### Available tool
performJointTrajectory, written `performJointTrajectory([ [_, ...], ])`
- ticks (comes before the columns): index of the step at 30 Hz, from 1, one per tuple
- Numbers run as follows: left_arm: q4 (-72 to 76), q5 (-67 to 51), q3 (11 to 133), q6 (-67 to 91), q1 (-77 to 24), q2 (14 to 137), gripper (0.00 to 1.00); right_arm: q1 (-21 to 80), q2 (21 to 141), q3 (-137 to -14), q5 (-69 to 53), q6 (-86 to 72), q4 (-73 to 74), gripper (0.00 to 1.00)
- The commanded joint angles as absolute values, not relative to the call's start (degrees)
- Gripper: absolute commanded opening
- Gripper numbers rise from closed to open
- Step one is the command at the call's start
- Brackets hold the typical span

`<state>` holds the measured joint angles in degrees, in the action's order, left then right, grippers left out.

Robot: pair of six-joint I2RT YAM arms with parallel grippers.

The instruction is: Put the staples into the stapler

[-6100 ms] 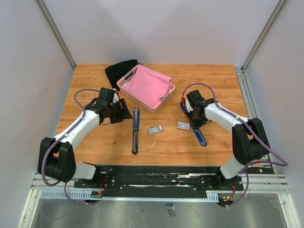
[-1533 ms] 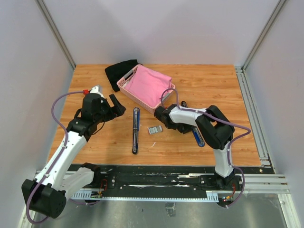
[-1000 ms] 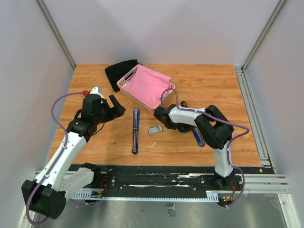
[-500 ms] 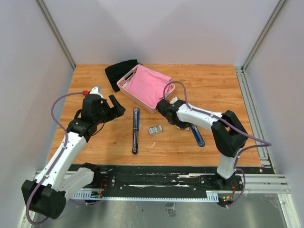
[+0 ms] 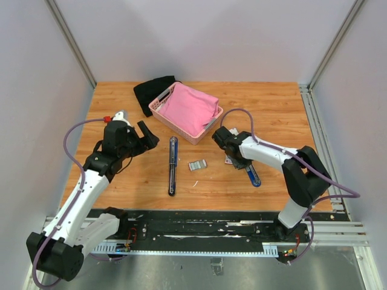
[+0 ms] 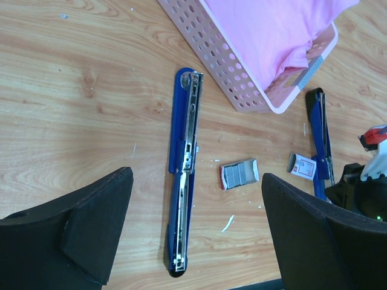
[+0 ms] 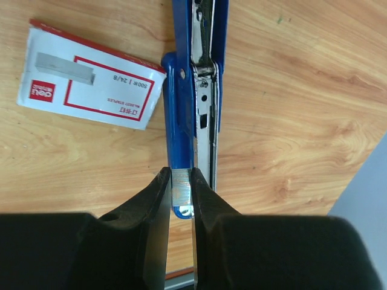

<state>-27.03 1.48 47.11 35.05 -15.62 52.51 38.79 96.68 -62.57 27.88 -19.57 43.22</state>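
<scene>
Two states: left end effector point(image 6: 196, 177) agape, empty; right end effector point(image 7: 180, 180) tight on staples point(image 7: 181, 192) (wrist view only).

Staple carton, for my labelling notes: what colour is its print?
Red, on the small flat white carton; right wrist view.
</scene>
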Motion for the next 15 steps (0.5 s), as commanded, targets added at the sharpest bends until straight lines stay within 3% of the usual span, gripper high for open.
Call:
performJointTrajectory([
  [1, -27.66, 2.25, 46.93, 35.68, -15.90, 51.07, 0.92, 38.12, 94.79, -61.45, 26.25, -18.05, 40.06, 0.13],
  [15, -27.61, 1.44, 47.02, 36.04, -15.86, 51.59, 0.92, 36.30, 91.05, -60.48, 23.31, -13.89, 38.47, 0.14],
])
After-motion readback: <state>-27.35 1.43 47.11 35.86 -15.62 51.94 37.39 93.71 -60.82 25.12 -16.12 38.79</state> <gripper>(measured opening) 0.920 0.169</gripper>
